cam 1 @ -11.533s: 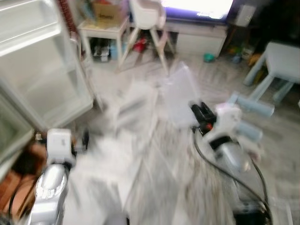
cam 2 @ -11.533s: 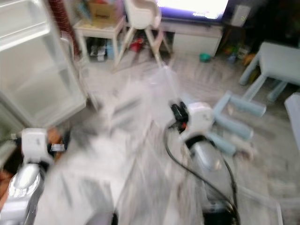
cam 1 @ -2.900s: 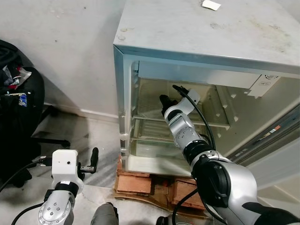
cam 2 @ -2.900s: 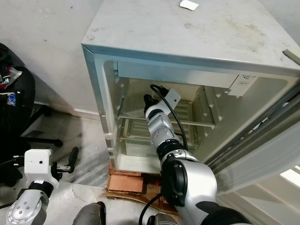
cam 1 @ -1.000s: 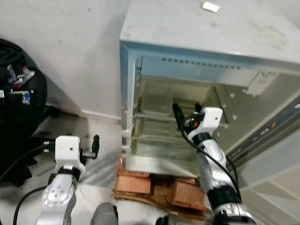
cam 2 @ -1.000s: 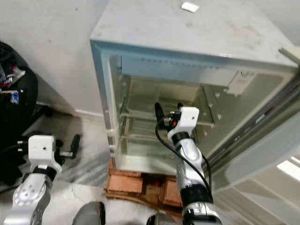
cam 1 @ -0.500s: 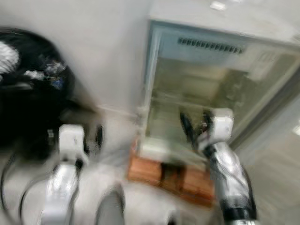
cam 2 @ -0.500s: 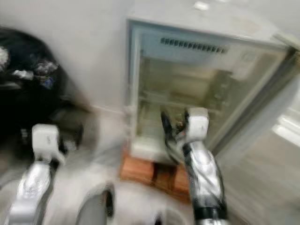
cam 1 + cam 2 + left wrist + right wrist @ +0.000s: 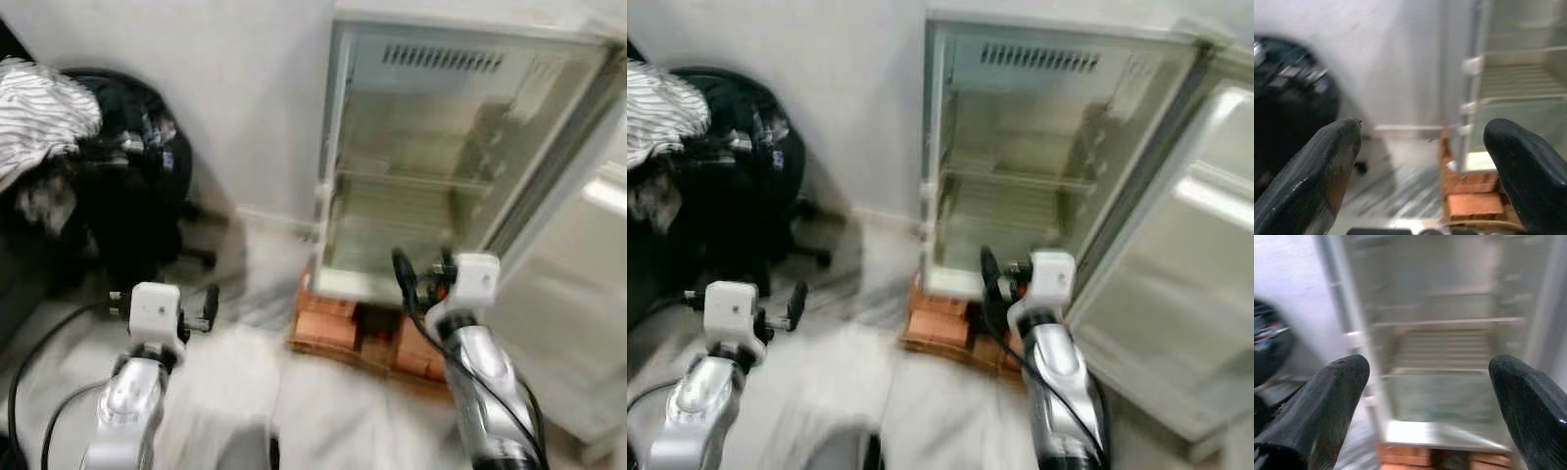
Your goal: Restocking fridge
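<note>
Left eye view: the fridge stands open straight ahead, raised on a stack of bricks, its shelves bare as far as the blur lets me tell. The right gripper hangs directly in front of the lower compartment, fingers pointing roughly level toward the opening, nothing between them. The left gripper sits well off to the left of the cabinet, beyond its wall opposite the hinges, nearer a dark office chair piled with clothes.

Right eye view: same layout — the fridge door swings out beyond the right gripper's far side, so the opening lies ahead of that gripper and slightly up. No item to stock can be made out near either gripper.

Left wrist view: both black fingers are spread wide and hold nothing; past them lie the wall, the bricks and the fridge's left edge, off to one side of the line along the fingers.

Right wrist view: fingers likewise spread apart and empty, and the shelves — long edges running across the gripper's line of reach — sit squarely between them.

My reading: the right arm is the nearer and better aligned one for anything going into the fridge, while goods must first be found elsewhere
</note>
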### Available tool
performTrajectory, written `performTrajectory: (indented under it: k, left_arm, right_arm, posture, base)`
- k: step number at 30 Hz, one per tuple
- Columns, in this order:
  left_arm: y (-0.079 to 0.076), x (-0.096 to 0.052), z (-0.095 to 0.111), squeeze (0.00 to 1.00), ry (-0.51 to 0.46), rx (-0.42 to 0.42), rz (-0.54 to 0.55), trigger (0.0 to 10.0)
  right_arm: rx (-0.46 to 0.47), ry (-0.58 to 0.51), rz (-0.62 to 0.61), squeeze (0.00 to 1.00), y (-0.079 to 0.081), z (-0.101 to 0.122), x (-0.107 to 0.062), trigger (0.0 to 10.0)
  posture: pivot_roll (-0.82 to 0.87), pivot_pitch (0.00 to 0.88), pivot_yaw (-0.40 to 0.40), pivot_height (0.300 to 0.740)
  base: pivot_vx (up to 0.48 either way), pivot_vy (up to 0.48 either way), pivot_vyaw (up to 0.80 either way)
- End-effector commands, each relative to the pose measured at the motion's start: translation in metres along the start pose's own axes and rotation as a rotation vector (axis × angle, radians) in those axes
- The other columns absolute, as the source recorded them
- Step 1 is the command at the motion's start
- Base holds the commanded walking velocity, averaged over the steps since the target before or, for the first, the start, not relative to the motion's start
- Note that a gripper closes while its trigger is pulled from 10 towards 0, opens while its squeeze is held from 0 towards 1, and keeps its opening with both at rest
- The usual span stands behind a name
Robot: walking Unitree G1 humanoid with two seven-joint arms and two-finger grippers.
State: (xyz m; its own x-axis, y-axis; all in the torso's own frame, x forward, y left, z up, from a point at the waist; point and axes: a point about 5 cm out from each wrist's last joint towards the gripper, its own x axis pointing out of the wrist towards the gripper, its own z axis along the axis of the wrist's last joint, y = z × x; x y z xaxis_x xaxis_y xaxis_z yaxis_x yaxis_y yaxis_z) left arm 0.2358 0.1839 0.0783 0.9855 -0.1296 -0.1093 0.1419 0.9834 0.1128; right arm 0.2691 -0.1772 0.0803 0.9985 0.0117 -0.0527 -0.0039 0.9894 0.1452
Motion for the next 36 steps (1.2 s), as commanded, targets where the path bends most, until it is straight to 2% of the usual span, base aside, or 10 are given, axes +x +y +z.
performTrajectory:
  k: [1,2,3,5,6,21,25,28,35,36]
  left_arm:
    - [-0.001,0.005,0.005,0.0,-0.021,0.016,-0.018,10.0]
    - [-0.003,0.006,0.005,0.0,-0.022,0.009,-0.034,10.0]
    - [-0.003,0.006,0.005,0.0,-0.022,0.009,-0.034,10.0]
    - [-0.005,0.007,0.006,0.0,-0.034,0.021,-0.044,10.0]
    - [-0.006,0.008,0.006,0.0,-0.035,0.02,-0.044,10.0]
    - [-0.011,0.007,0.004,0.0,-0.041,0.04,-0.072,10.0]
    - [-0.01,0.008,0.005,0.0,-0.046,0.046,-0.065,10.0]
    - [-0.01,0.008,0.005,0.0,-0.047,0.051,-0.064,10.0]
    - [-0.013,0.006,0.003,0.0,-0.045,0.058,-0.077,10.0]
    - [-0.014,0.005,0.002,0.0,-0.042,0.054,-0.079,10.0]
  right_arm:
    - [-0.056,-0.013,-0.064,0.0,-0.004,0.004,0.002,10.0]
    - [-0.139,-0.001,-0.134,0.0,-0.009,0.002,0.003,10.0]
    - [-0.139,-0.001,-0.134,0.0,-0.009,0.002,0.003,10.0]
    - [-0.045,0.033,-0.055,0.0,-0.006,0.001,0.003,10.0]
    - [-0.043,0.028,-0.049,0.0,-0.006,0.002,0.003,10.0]
    - [-0.039,0.022,0.048,0.0,0.004,0.001,0.007,10.0]
    - [-0.054,0.014,0.099,0.0,0.008,0.001,0.009,10.0]
    - [-0.09,0.02,0.078,0.0,0.006,0.0,0.012,10.0]
    - [-0.04,0.052,0.146,0.0,0.015,-0.007,0.01,10.0]
    - [0.023,0.127,0.261,0.0,0.026,-0.016,0.005,10.0]
  posture:
    - [0.08,0.0,-0.034,0.74]
    - [0.07,0.0,-0.033,0.74]
    - [0.07,0.0,-0.033,0.74]
    - [0.07,0.0,-0.033,0.74]
    - [0.07,0.0,-0.033,0.74]
    - [0.07,0.0,-0.035,0.74]
    - [0.07,0.0,-0.036,0.74]
    - [0.07,0.0,-0.037,0.74]
    - [0.08,0.0,-0.037,0.74]
    - [0.08,0.0,-0.037,0.74]
  base:
    - [0.0,0.0,0.0]
    - [0.0,-0.266,0.0]
    - [0.0,-0.266,0.0]
    - [0.0,-0.48,0.0]
    - [0.0,-0.48,0.0]
    - [0.0,-0.48,0.0]
    - [0.0,-0.48,0.0]
    - [0.0,-0.48,0.0]
    - [0.0,-0.48,0.0]
    - [0.0,-0.48,0.0]
